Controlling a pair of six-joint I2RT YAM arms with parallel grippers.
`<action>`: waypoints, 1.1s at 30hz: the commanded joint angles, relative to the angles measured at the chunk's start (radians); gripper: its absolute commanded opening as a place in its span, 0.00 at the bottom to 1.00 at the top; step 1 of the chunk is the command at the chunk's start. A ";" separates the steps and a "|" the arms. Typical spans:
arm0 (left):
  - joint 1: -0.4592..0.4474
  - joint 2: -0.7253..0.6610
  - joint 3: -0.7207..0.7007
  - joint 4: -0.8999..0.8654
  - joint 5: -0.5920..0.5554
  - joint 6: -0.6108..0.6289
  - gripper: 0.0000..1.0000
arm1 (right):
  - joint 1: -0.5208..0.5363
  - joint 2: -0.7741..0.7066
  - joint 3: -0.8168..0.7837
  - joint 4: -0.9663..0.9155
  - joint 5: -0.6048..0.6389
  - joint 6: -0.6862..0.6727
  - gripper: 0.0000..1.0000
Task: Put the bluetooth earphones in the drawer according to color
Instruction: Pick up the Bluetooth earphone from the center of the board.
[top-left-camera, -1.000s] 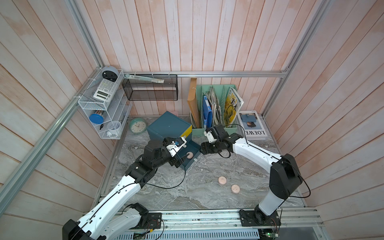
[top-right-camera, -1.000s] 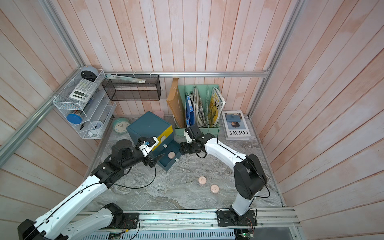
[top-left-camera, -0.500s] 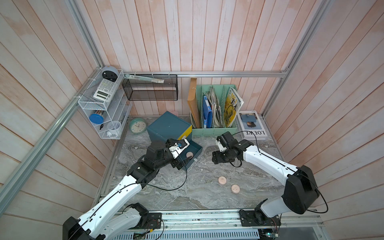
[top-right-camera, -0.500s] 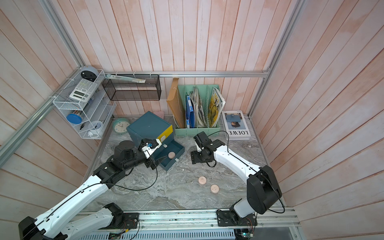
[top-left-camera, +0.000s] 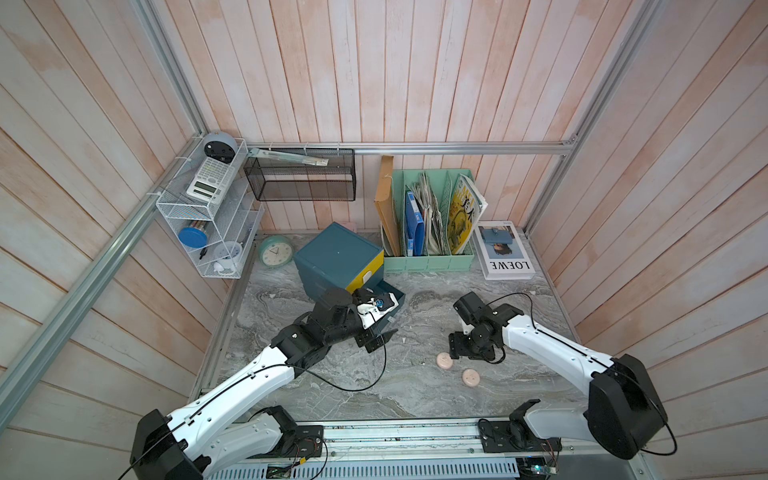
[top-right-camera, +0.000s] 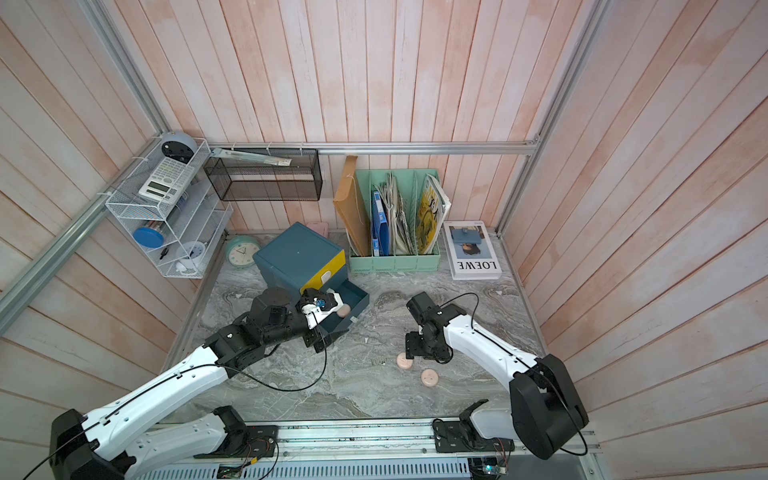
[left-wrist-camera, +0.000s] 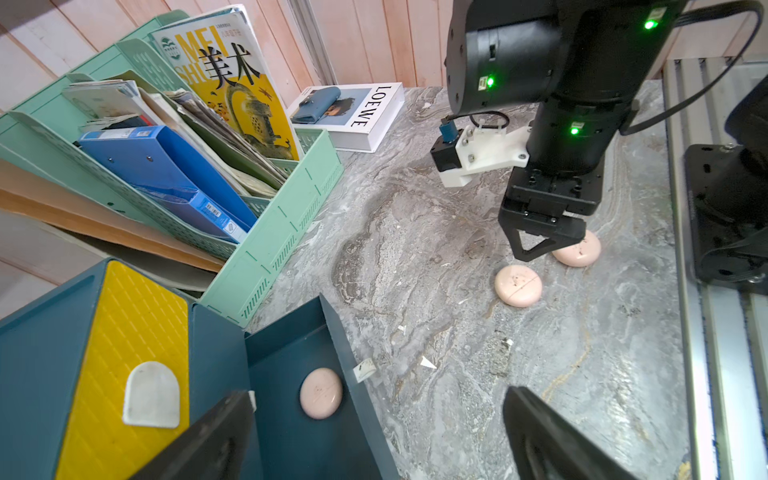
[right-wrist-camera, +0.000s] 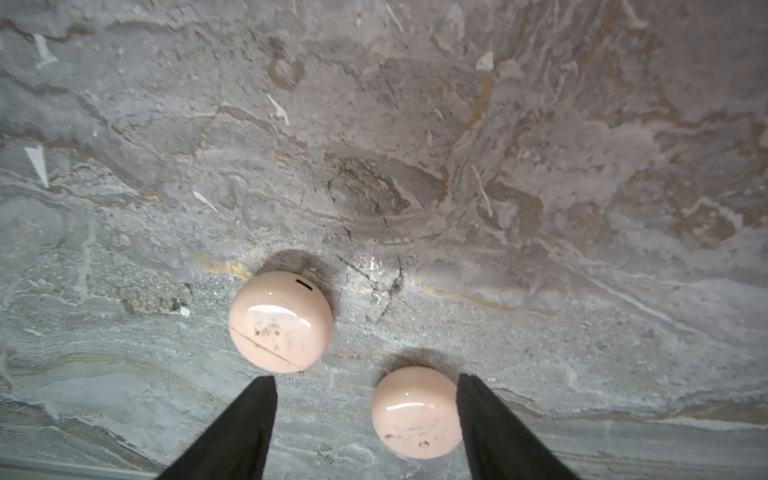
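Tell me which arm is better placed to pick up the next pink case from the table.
The right. The right gripper hangs open with one pink case near its fingers and the other pink case just beside. The left gripper is open too, but sits by the open drawer, away from both.

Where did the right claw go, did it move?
Yes. The right claw left the open drawer and swung toward the front rail. It is now down by the pink cases.

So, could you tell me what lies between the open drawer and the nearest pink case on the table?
Only bare table with a few white flecks separates the open drawer from that pink case; the left wrist view shows it.
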 joint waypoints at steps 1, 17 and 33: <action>-0.033 0.017 0.013 -0.005 -0.013 0.017 1.00 | -0.008 -0.034 -0.034 -0.053 0.004 0.049 0.75; -0.063 0.035 0.020 -0.014 -0.021 0.021 1.00 | -0.010 -0.097 -0.193 -0.010 -0.042 0.148 0.75; -0.064 0.043 0.019 -0.016 -0.038 0.024 1.00 | -0.010 -0.042 -0.240 0.082 -0.021 0.169 0.71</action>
